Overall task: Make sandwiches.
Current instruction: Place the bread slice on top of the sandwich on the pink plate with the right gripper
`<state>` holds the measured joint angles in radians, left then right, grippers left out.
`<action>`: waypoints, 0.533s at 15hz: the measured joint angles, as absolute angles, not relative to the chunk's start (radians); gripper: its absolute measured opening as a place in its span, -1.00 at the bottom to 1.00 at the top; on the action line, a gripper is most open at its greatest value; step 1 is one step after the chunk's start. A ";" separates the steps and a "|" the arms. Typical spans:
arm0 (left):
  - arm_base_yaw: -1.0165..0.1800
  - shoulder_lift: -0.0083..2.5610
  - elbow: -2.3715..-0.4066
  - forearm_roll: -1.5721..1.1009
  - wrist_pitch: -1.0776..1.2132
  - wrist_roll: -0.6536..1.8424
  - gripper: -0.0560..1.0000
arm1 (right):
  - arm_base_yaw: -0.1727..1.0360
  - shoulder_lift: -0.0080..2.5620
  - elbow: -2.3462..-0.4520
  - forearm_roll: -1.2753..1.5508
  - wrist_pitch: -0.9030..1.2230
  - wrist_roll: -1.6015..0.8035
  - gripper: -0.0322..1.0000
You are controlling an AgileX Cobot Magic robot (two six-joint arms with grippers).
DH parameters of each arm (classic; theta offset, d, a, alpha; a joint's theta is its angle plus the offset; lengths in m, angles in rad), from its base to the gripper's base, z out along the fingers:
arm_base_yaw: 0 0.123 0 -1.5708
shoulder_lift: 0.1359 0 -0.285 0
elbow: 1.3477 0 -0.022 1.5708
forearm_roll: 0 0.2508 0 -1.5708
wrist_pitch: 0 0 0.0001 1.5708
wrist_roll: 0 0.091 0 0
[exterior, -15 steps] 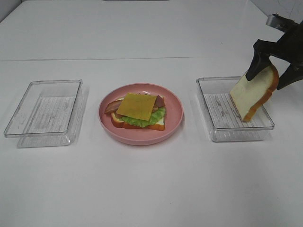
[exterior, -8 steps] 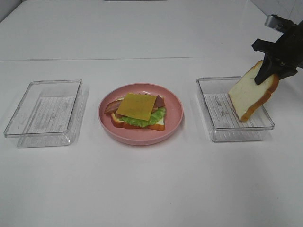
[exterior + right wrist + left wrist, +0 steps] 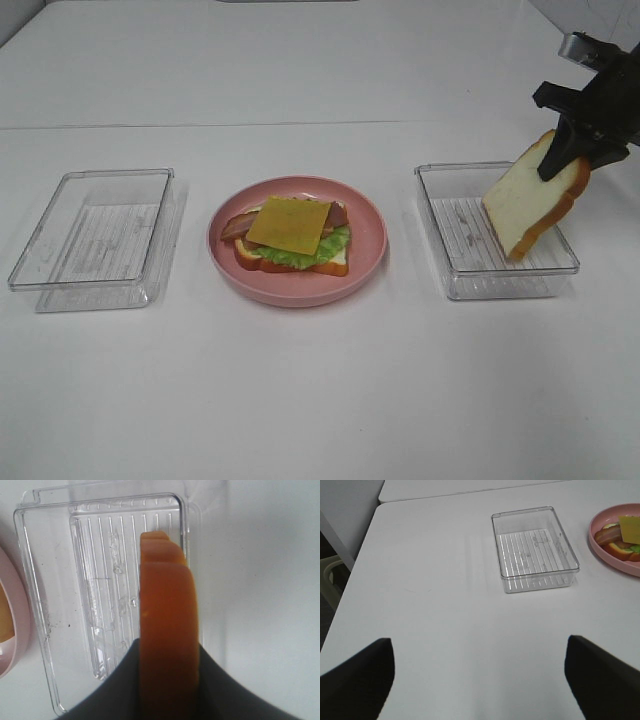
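Note:
A partial sandwich stack lies on the pink plate: a bread slice, green lettuce, bacon strips and a yellow cheese square on top. My right gripper is shut on a second white bread slice with orange-brown crust. It holds the slice tilted on edge over the right clear tray. The right wrist view shows the slice's crust between the jaws above that tray. My left gripper is open and empty, out of the exterior view, near the left tray.
An empty clear tray stands left of the plate. The plate's edge shows in the left wrist view and the right wrist view. The white table's left edge drops off beside the left arm.
One second ago the right gripper's jaws stood apart around the bread slice. They have since closed on its top edge. The slice has barely shifted. The left arm has not moved.

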<state>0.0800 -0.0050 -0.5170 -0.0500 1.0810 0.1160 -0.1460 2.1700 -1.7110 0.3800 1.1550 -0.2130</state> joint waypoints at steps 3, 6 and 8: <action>0.080 -0.005 -0.517 -0.050 1.081 0.116 0.70 | -0.146 2.066 -1.711 0.397 1.173 -0.207 -0.49; 0.080 -0.005 -0.517 -0.050 1.081 0.116 0.70 | -0.146 1.910 -1.667 0.473 1.189 -0.221 -0.49; 0.080 -0.005 -0.517 -0.050 1.081 0.116 0.70 | -0.146 1.807 -1.523 0.625 1.133 -0.305 -0.49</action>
<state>0.0800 -0.0050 -0.5170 -0.0500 1.0810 0.1160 -0.1460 1.8070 -1.5230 0.6250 1.1330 -0.3050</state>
